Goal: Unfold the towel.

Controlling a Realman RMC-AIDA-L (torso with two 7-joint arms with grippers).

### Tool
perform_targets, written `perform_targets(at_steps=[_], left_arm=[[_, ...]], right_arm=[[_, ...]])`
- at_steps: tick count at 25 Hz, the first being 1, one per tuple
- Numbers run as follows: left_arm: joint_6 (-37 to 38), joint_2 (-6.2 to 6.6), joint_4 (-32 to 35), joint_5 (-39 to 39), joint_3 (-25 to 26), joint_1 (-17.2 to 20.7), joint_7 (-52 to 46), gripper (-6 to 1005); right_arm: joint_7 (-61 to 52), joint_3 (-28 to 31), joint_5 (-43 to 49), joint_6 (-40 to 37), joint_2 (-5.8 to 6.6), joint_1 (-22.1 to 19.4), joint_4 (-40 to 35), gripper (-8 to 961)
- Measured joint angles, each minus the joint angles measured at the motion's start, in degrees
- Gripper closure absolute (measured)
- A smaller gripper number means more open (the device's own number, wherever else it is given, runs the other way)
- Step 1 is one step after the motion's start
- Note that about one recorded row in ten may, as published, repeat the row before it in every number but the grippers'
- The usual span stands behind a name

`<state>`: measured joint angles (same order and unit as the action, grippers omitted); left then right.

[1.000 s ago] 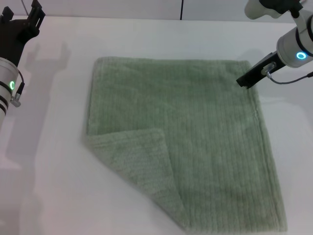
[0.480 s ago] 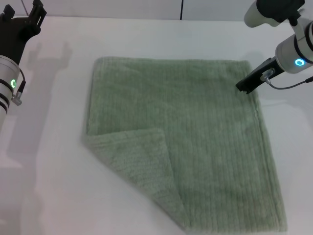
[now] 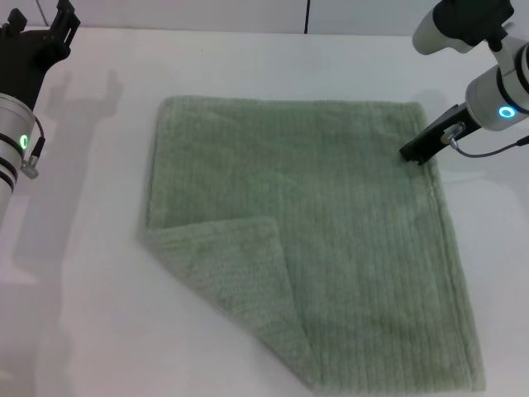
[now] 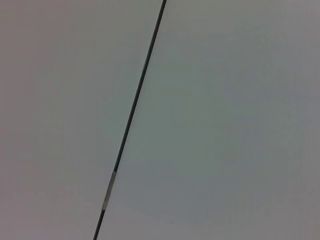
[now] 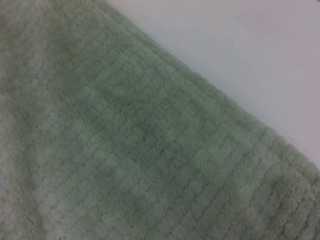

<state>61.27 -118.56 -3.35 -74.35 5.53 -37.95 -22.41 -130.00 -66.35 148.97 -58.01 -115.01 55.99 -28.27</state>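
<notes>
Towel (image 3: 331, 231) lies spread on the white table (image 3: 99, 314), mostly flat, w/ one corner on our near-left side doubled over onto the cloth as a triangular flap (image 3: 231, 273). That flap is what's left to undo, so we judge the task well along but not done.

Right gripper (image 3: 417, 151) sits at the towel's far-right corner, tip at or just over the hem; we can't tell if it touches, but its fingers are together. Right wrist view shows only ribbed terry and the hemmed edge (image 5: 235, 120) against bare table, close up.

Left gripper (image 3: 37, 37) is parked well off the cloth at the far-left, raised; its fingers are apart. Left wrist view shows just a pale surface w/ a dark seam.

Next move, as we read it: get a gripper to the folded corner, pinch the flap's tip, draw it outward toward near-left till it lies flat. Left arm is nearer that side.

Containers: none in view.
</notes>
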Motion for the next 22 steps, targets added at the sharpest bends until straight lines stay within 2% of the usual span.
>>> perform_targets(at_steps=[13, 18, 20, 22], left_arm=[[0.4, 0.09, -0.2, -0.5, -0.3, 0.2, -1.6, 253], [0.5, 0.33, 0.5, -2.3, -0.5, 0.2, -5.3, 255], [0.5, 0.48, 3.2, -8.0, -1.1, 0.1, -12.3, 255], [0.6, 0.58, 7.3, -13.3, -3.9, -0.3, -21.0, 256]], right_arm=[[0.1, 0.0, 0.2, 1.1, 0.24, 0.5, 1.6, 954], [0.1, 0.0, 0.3, 1.2, 0.29, 0.5, 1.7, 954], [0.1, 0.0, 0.3, 1.2, 0.3, 0.5, 1.7, 954], [0.1, 0.0, 0.4, 1.2, 0.31, 0.5, 1.7, 954]])
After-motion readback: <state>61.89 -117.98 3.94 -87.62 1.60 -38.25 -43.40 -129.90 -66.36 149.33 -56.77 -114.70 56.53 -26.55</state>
